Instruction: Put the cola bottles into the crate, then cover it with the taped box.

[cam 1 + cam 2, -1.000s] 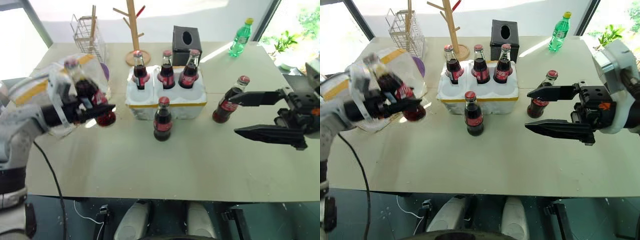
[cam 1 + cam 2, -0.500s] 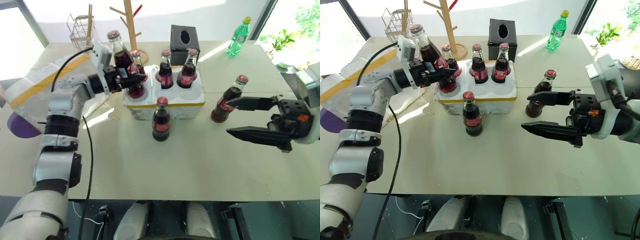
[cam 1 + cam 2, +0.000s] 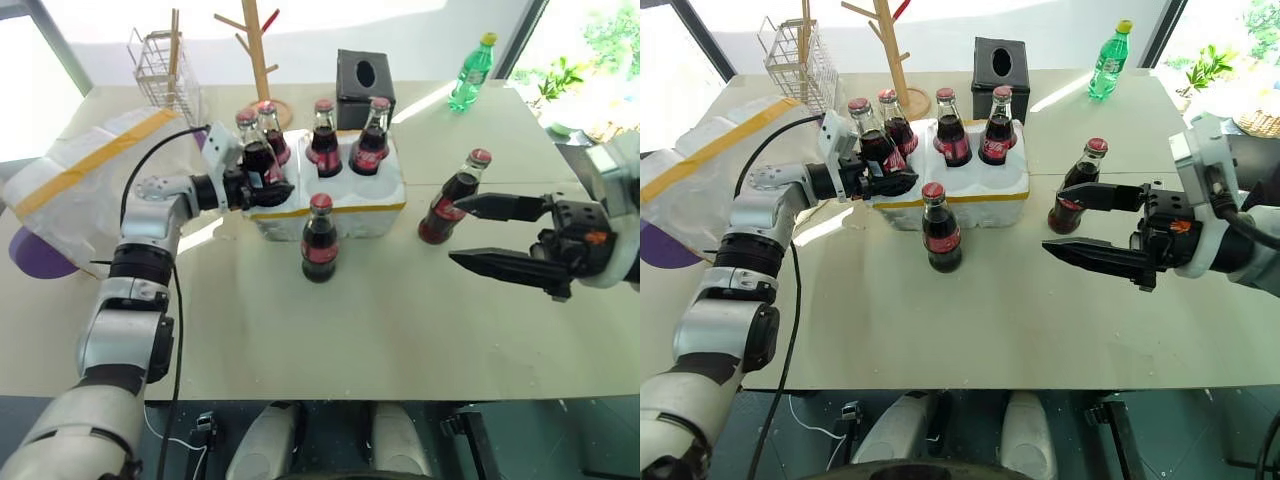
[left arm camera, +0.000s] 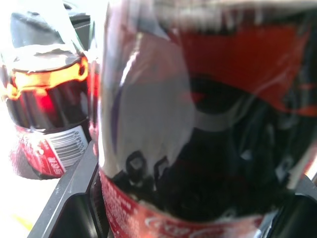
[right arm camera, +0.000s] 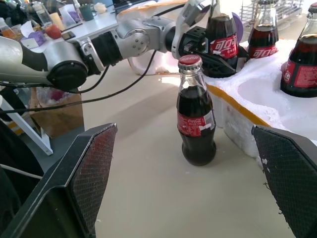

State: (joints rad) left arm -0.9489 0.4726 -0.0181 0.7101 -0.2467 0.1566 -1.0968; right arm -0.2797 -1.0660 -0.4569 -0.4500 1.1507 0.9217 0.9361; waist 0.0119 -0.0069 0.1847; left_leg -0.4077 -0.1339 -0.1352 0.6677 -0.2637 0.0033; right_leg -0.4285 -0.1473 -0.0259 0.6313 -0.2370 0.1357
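Your left gripper [image 3: 880,180] was clamped round the body of a cola bottle [image 3: 871,143], holding it upright at the near-left corner of the crate [image 3: 970,193]. From the head views you could not tell whether its base had settled into a hole or merely touched the foam. In the left wrist view that held bottle [image 4: 208,124] pressed right against the camera, with the neighbouring bottle [image 4: 47,106] just beside it.

Three more bottles stood in the far row of the crate: one at the left [image 3: 898,124], directly behind the held one, one in the middle [image 3: 950,127], and one at the right [image 3: 997,127]. The crate sat in the middle of the table [image 3: 970,320], its thin yellow band facing you.

A fifth bottle [image 3: 940,229] stood upright on the table, just in front of the crate's near side. The sixth bottle [image 3: 1074,187] stood to the right of the crate, apart from it.

Your right gripper [image 3: 1085,225] hung with its fingers wide apart and nothing between them, its far fingertip close to the sixth bottle's lower body; contact could not be judged. In the right wrist view the two fingers [image 5: 89,168] framed the fifth bottle [image 5: 195,119] from a distance.

The taped box [image 3: 710,180] lay at the far left of the table, close beside the crate's left side.
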